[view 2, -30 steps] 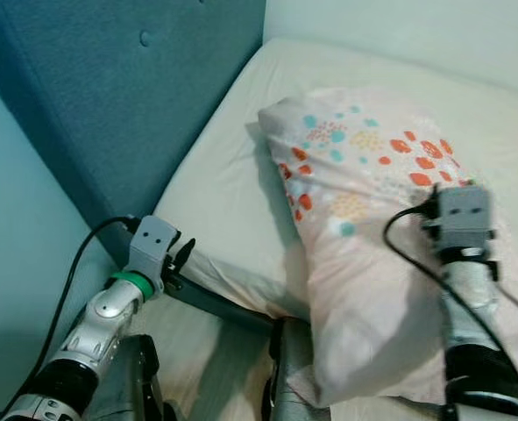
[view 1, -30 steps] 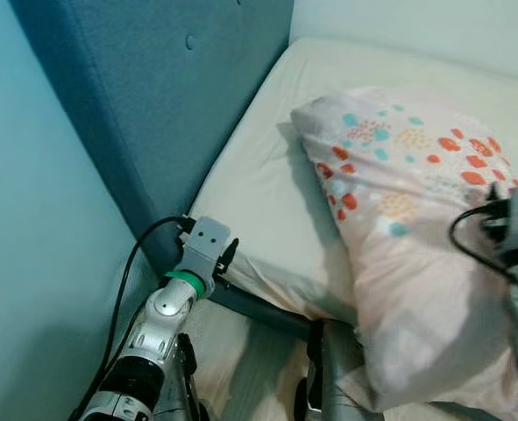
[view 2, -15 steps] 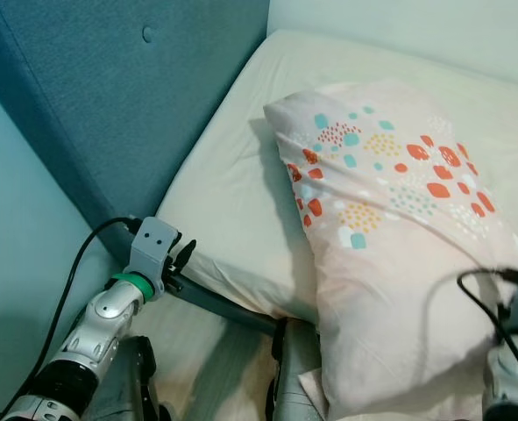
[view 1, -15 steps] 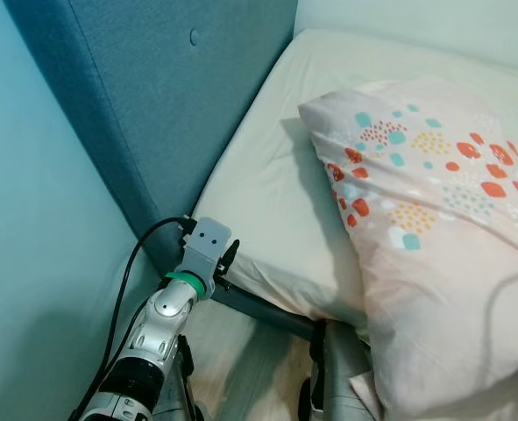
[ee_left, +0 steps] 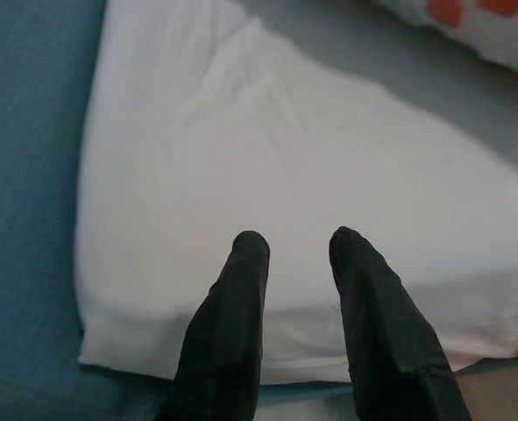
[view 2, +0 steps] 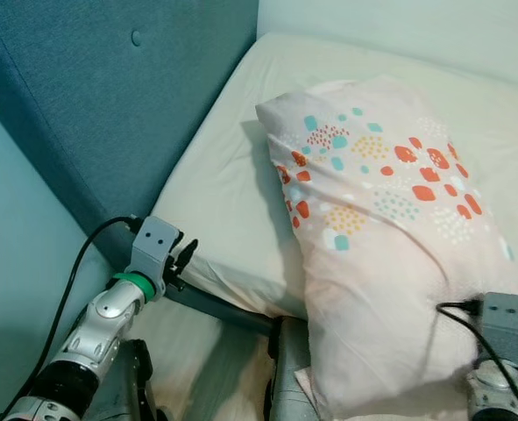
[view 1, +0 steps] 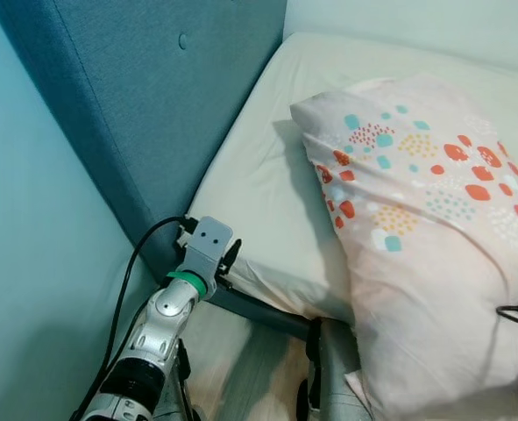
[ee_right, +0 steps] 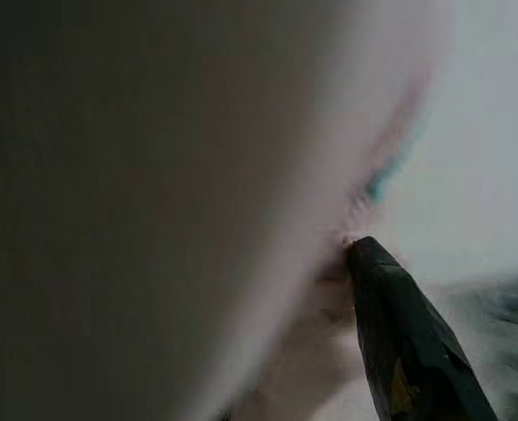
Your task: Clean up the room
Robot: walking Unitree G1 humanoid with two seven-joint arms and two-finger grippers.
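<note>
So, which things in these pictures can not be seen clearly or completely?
- Right gripper: in the right wrist view one black finger shows; blurred pink patterned pillow fabric covers the other, so open or shut is unclear.
- The pillow's lower corner: cut off by the bottom edge in the right eye view.
- White mattress sheet under the pillow: hidden by it.
- Left gripper: open above the sheet; contact unclear.

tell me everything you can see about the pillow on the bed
The pillow is soft and plump, in a pale pink case printed with red, teal and yellow spots on its upper half. It lies slanted on the cream sheet, set apart from the blue headboard, its lower end overhanging the bed edge. The right gripper presses against its side.
</note>
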